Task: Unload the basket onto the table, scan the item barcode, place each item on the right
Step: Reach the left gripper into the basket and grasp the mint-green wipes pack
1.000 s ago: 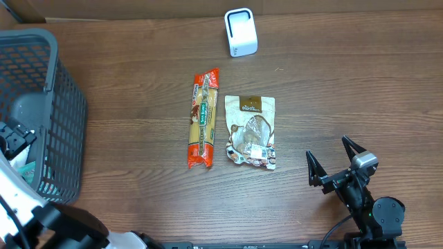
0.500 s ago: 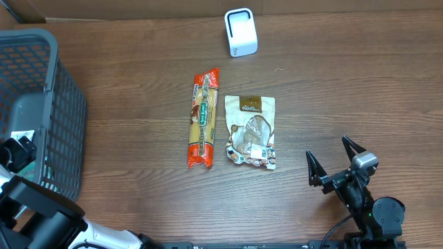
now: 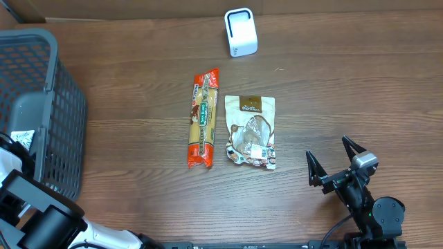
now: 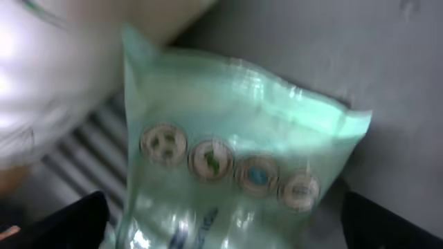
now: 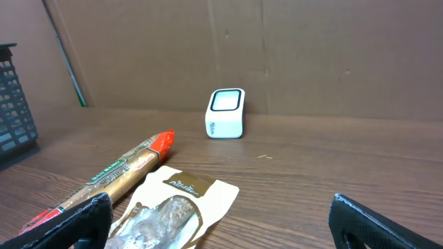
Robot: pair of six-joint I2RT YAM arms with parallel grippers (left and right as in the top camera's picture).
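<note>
A dark, wood-grain table [image 3: 346,83] fills the space, its boards running side to side under soft, even light with a faint sheen. Along the table's far edge stands a plain brown cardboard wall [image 5: 311,55] with upright creases. At the table's far left, a thin rod [image 5: 78,90] leans against that wall.

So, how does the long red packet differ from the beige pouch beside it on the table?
The red packet is long and narrow; the beige pouch is shorter and wider. The packet has red-orange ends; the pouch has a brown label and a clear window. Both lie flat on the table, side by side, apart.
</note>
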